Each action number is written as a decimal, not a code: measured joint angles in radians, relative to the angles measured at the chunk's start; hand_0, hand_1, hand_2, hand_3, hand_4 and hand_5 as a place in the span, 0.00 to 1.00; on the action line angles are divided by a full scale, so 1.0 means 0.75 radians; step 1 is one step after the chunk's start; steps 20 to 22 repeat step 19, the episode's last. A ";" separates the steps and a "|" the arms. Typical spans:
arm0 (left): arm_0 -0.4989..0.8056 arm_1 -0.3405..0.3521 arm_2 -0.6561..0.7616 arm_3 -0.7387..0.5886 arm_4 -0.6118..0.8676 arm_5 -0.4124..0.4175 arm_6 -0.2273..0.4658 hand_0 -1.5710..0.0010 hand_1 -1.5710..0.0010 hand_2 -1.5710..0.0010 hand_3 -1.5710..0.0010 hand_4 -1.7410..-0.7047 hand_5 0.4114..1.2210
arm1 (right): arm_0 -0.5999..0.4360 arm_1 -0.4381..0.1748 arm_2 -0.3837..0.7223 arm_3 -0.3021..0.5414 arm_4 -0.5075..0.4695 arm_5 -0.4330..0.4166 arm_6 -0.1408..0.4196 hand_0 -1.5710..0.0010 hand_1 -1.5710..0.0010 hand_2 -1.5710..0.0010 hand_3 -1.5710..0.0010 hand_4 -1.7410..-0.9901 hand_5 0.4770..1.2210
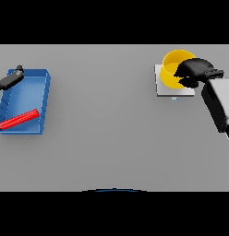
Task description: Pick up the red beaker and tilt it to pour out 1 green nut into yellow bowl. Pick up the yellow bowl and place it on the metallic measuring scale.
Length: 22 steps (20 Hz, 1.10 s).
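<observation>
We count one yellow bowl (174, 69) sitting on the one metallic scale (174, 90), our right hand (195, 71) curled around its rim, and one red beaker (18, 119) lying in the one blue tray (42, 99) beside our left hand (10, 79), fingers unclear.

Open table (107, 129) between tray (45, 99), scale (162, 90)

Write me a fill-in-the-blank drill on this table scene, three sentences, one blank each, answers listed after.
1. The round yellow bowl sits on the flat metallic measuring ____.
2. The long red beaker lies on its side inside the ____ rectangular tray.
3. The dark hand on the yellow bowl's rim is the robot's ____ hand; the left hand shows at the tray's far left corner.

Missing words: scale; blue; right
</observation>
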 measured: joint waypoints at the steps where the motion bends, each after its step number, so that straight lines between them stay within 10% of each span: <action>1: -0.009 0.014 0.005 0.000 0.001 -0.012 -0.004 1.00 1.00 1.00 1.00 0.90 0.40 | -0.003 0.010 -0.001 0.018 -0.005 -0.007 0.008 0.03 0.11 0.00 0.16 0.02 1.00; 4: -0.021 -0.007 -0.002 0.013 -0.004 -0.008 0.012 1.00 1.00 1.00 1.00 0.90 0.41 | -0.018 0.017 -0.009 0.042 -0.032 0.027 0.010 0.03 0.14 0.14 0.42 0.19 0.88; 7: -0.020 -0.022 -0.010 0.039 -0.011 -0.010 0.011 1.00 1.00 1.00 1.00 0.90 0.41 | -0.030 0.025 -0.018 0.079 -0.041 0.037 0.006 0.50 0.56 0.48 0.55 0.36 0.61; 11: -0.036 -0.034 -0.015 0.061 -0.023 -0.016 -0.010 1.00 1.00 1.00 1.00 0.90 0.40 | -0.058 0.038 -0.014 0.151 -0.027 0.033 -0.027 0.80 0.82 0.71 0.64 0.46 0.43; 22: -0.020 -0.023 0.004 0.041 0.006 -0.013 -0.012 1.00 1.00 1.00 1.00 0.89 0.40 | -0.113 0.047 0.012 0.238 0.010 0.059 -0.102 0.97 0.97 0.93 0.78 0.58 0.34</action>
